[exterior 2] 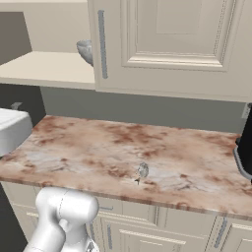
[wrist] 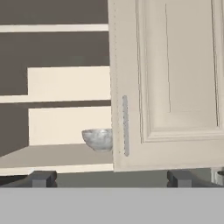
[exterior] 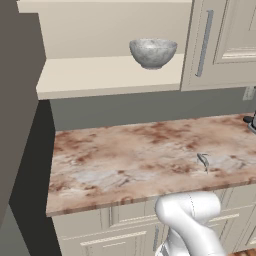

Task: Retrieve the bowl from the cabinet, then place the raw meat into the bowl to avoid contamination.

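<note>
The mottled grey-white bowl (exterior: 153,52) stands upright on the beige shelf of the open left side of the cabinet (exterior: 110,75). In the right base view the bowl (exterior 2: 84,50) is half hidden behind the shut door (exterior 2: 172,44). The hand view looks at the bowl (wrist: 97,139) from a distance, beside the door's grey bar handle (wrist: 125,126). My gripper (wrist: 111,179) is open, with its fingertips (wrist: 43,178) far apart and nothing between them. A small thin grey thing (exterior: 203,161) (exterior 2: 142,171) lies on the counter; I cannot tell whether it is the raw meat.
A reddish marble counter (exterior: 125,160) runs below the cabinet over cream drawers. A dark appliance (exterior 2: 243,152) stands at its right end. A tall dark panel (exterior: 20,100) borders the left side. The right cabinet door (exterior: 225,40) is shut.
</note>
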